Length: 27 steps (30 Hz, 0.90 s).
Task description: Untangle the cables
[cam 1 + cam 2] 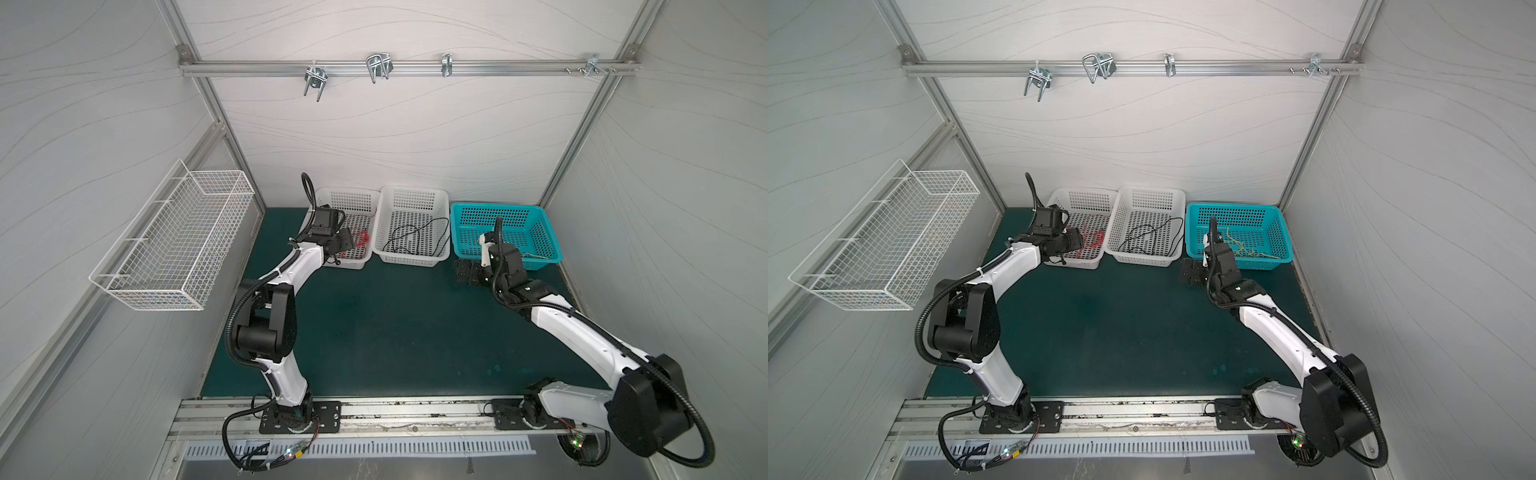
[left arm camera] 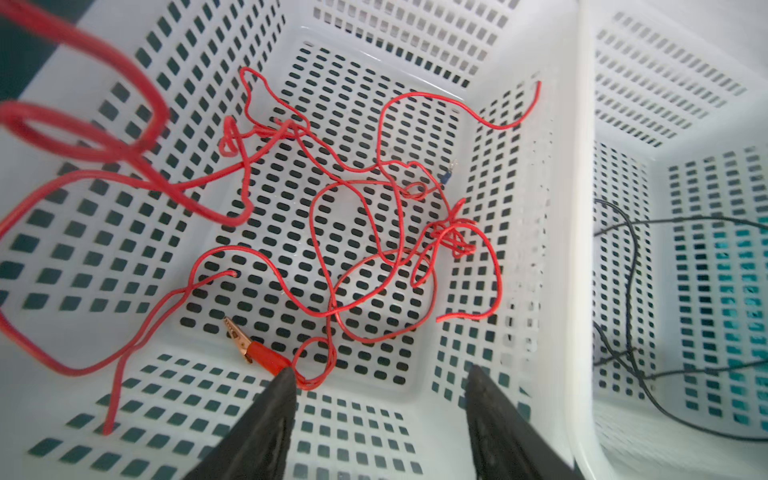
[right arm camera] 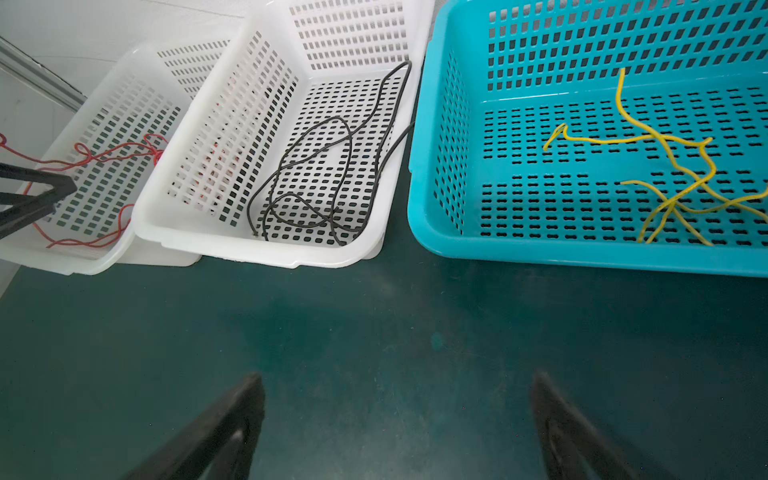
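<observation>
— What's laid out down there?

— A dark green mat (image 1: pixel 395 324) with three baskets along the back wall. On the right is a teal basket (image 3: pixel 428 124) with the yellow cables (image 3: pixel 673 166) lying loose in it. The middle white basket (image 3: pixel 266 249) holds the black cable (image 3: pixel 324 174), one strand draped over the rim on the teal side. The left white basket (image 2: pixel 552 208) has the red cables (image 2: pixel 361 249) sprawled over its floor, some loops lying up its walls.

— And the arms?

— The left gripper (image 2: pixel 378 382) hangs over the red basket, jaws apart, gripping nothing; a red loop lies just beside one fingertip (image 2: pixel 284 380). The right gripper (image 3: pixel 399 390) sits low over bare mat in front of the gap between the middle and teal baskets, jaws spread wide and empty.

— Anything smaller?

— A red-sleeved alligator clip (image 2: pixel 253 349) on one red cable's end, near that left finger.
</observation>
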Each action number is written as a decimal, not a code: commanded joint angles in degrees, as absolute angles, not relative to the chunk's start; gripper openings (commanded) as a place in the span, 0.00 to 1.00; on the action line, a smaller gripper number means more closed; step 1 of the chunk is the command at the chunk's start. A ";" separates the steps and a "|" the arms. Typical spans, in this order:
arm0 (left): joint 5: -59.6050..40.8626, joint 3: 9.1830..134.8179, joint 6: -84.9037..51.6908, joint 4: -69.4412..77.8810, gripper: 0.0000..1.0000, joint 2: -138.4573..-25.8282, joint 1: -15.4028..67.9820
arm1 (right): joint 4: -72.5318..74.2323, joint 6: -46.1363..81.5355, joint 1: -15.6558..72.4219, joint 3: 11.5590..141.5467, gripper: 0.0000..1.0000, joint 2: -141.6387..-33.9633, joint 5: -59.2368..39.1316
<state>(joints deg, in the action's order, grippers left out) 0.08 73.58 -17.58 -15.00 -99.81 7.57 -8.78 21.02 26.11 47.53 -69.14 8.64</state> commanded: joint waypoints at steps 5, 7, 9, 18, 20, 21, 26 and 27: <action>0.32 66.92 -4.56 -12.67 0.71 -92.31 13.69 | -12.54 18.14 22.96 46.11 0.99 -64.88 15.73; 3.98 63.18 -3.12 -11.16 0.71 -89.21 15.79 | -12.40 17.05 21.25 44.97 0.99 -63.80 17.88; 4.98 58.16 -3.91 -8.13 0.72 -84.90 16.43 | -11.64 16.02 19.00 43.37 0.99 -62.95 19.48; 9.49 38.00 -7.16 2.84 0.75 -62.88 16.44 | 3.08 10.19 11.22 31.11 0.99 -61.70 20.53; 12.61 34.37 -6.72 4.99 0.76 -59.56 16.44 | 9.71 9.54 10.22 27.80 0.99 -61.71 19.47; 14.22 32.58 -6.55 6.22 0.76 -58.27 16.43 | 13.46 9.10 10.14 26.07 0.99 -61.81 19.30; 23.25 26.72 -5.19 11.59 0.81 -56.63 16.14 | 24.63 5.94 9.74 24.07 0.99 -68.01 20.48; 24.49 26.01 -5.03 12.43 0.82 -57.18 15.65 | 26.21 5.43 9.59 24.25 0.99 -70.15 20.48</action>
<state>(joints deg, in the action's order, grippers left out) 16.88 27.05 -5.98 5.61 -56.82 16.38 15.03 8.60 10.07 23.94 -66.41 19.57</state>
